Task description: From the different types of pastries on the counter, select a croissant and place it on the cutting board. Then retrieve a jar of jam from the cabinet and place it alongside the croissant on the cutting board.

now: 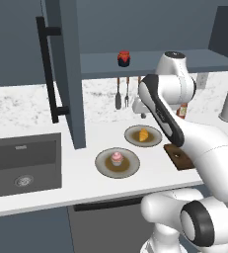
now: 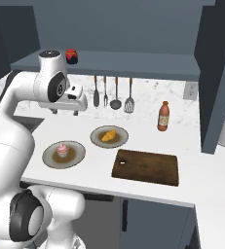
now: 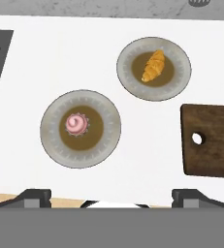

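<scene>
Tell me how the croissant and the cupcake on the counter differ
The croissant is golden-orange and elongated, lying flat; the cupcake is round with pink frosting and stands upright. The croissant's plate sits nearer the cutting board and the back wall; the cupcake's plate sits nearer the sink and the counter's front edge. Both rest alone on matching round grey-rimmed plates, untouched.

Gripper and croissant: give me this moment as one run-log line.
gripper: open, empty, above counter | croissant: on its plate, untouched | cutting board: bare | jar of jam: on cabinet shelf
</scene>
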